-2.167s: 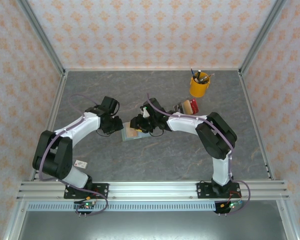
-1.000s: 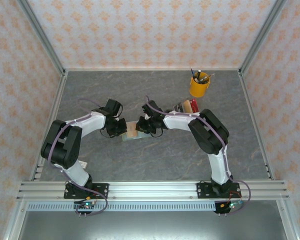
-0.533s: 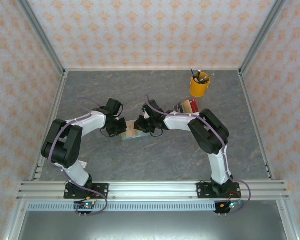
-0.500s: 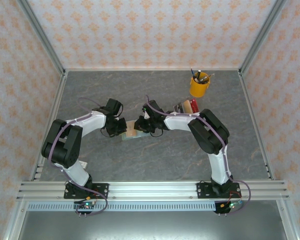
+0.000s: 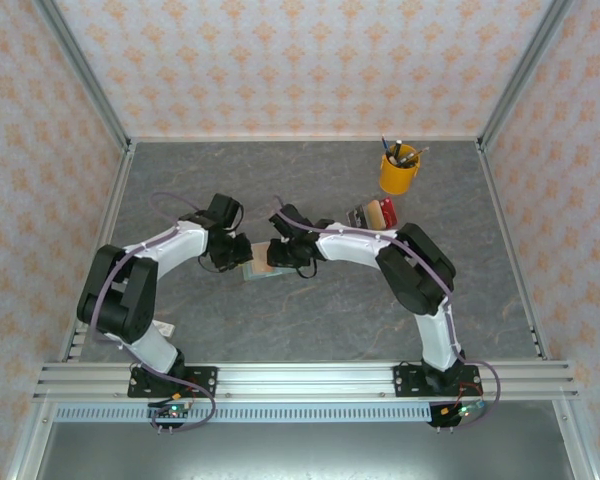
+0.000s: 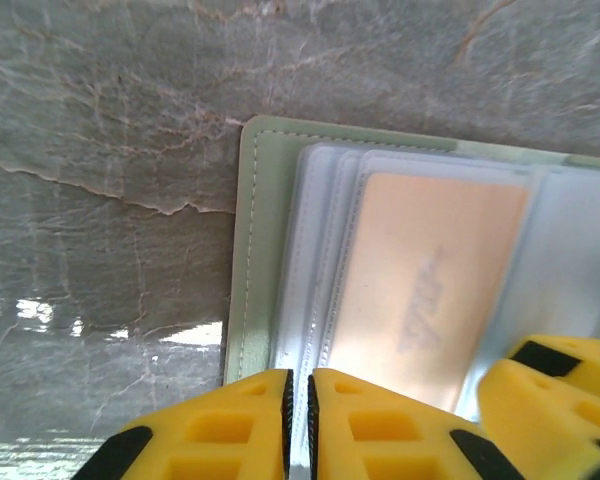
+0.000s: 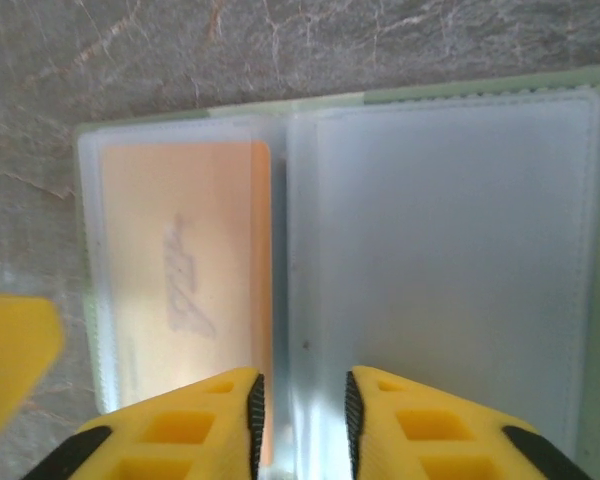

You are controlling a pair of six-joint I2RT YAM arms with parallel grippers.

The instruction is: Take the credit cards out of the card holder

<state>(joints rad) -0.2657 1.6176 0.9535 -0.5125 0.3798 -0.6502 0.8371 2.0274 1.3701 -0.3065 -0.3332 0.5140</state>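
Mint-green card holder (image 5: pixel 263 268) is lying open on the grey marble surface (image 5: pixel 320 320), right in the middle between both arms. Orange card (image 6: pixel 430 270) sits tucked in a clear sleeve (image 7: pixel 450 260), so not out yet. Left gripper (image 6: pixel 299 385) is at the sleeves' edge, fingers almost together with just a slit, can't tell if it's nipping anything. Right gripper (image 7: pixel 300 390) has its fingers a bit apart, straddling the sleeves' centre fold.
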